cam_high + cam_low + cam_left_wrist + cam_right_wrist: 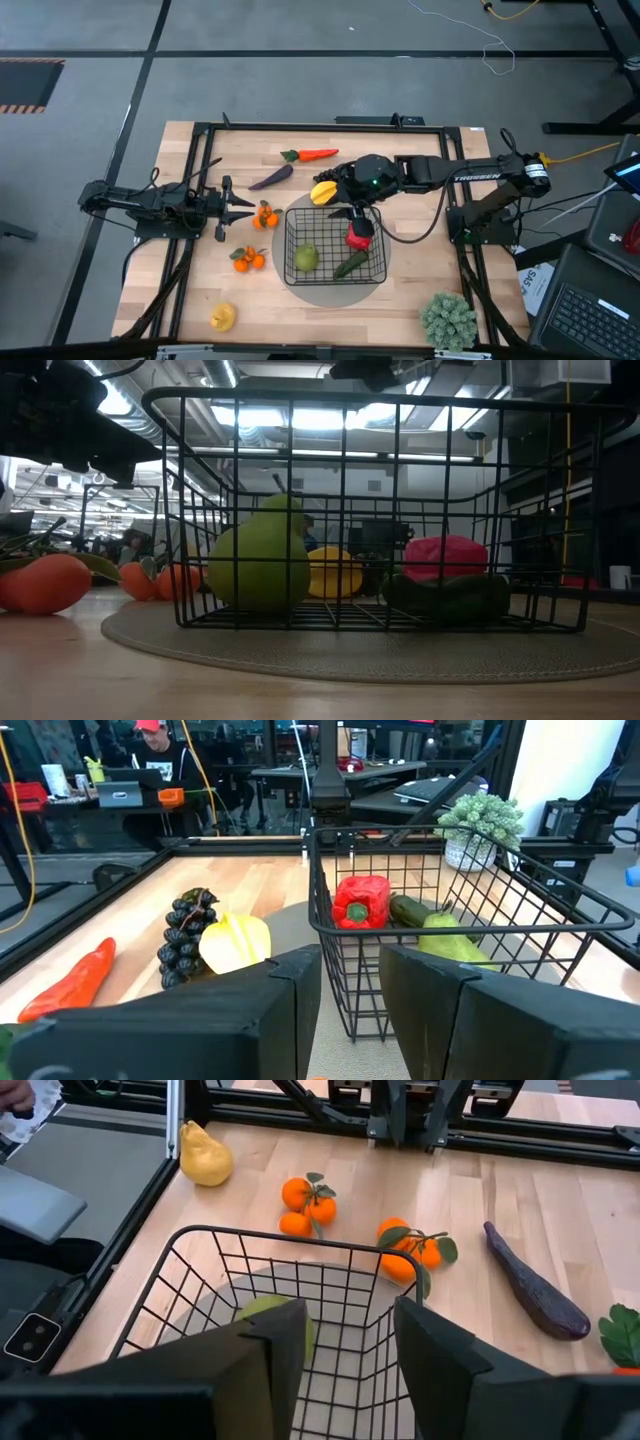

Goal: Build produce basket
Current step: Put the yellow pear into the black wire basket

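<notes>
The black wire basket [335, 247] stands on a grey round mat [300, 290]. In it lie a green pear-shaped fruit [306, 257], a red pepper [359, 236] and a green cucumber [350, 266]. My right gripper [352, 213] hangs open above the basket's far edge, its fingers [270, 1340] holding nothing. My left gripper [240, 207] waits open and level at the table's left, pointing at the basket [440, 920]. On the table lie a carrot [310, 154], an eggplant [270, 177], dark grapes [185, 935], a yellow fruit [323, 192], tangerines [265, 215] and a yellow pear [222, 317].
A second cluster of tangerines [248, 258] lies left of the mat. A bushy pale-green plant [448, 320] stands at the near right corner. A black frame [300, 127] runs around the tabletop. People sit at desks in the room beyond [160, 760].
</notes>
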You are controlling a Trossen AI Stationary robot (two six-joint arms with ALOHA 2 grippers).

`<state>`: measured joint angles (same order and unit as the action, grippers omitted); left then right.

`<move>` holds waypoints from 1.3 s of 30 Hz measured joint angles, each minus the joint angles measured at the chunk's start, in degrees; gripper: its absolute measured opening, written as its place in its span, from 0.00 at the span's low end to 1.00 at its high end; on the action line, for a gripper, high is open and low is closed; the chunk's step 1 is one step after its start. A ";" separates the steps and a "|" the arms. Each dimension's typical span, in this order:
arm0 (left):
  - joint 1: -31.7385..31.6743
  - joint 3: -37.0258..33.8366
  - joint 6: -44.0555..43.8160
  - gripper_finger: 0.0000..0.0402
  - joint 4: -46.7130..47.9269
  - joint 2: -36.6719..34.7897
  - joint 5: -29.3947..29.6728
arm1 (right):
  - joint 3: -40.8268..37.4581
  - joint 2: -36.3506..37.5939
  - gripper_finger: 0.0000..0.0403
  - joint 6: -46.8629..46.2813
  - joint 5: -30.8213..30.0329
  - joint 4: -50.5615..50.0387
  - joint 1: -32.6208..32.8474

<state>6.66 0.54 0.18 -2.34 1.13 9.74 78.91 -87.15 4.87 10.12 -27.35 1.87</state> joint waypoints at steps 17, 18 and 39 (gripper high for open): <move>0.00 -0.05 -3.53 0.23 0.35 0.00 -2.28 | 0.02 -4.93 0.35 -1.46 3.94 9.49 0.82; 0.00 -0.05 -3.55 0.23 0.25 -0.01 -2.39 | 0.02 -5.86 0.35 -1.41 4.61 9.43 1.06; 4.51 9.91 3.90 0.23 -3.02 8.13 -7.35 | 0.09 3.24 0.35 -7.37 -2.02 -0.65 0.79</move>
<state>11.17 10.45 4.07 -5.36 9.25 2.39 79.01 -83.91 -2.50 8.10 -28.00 2.66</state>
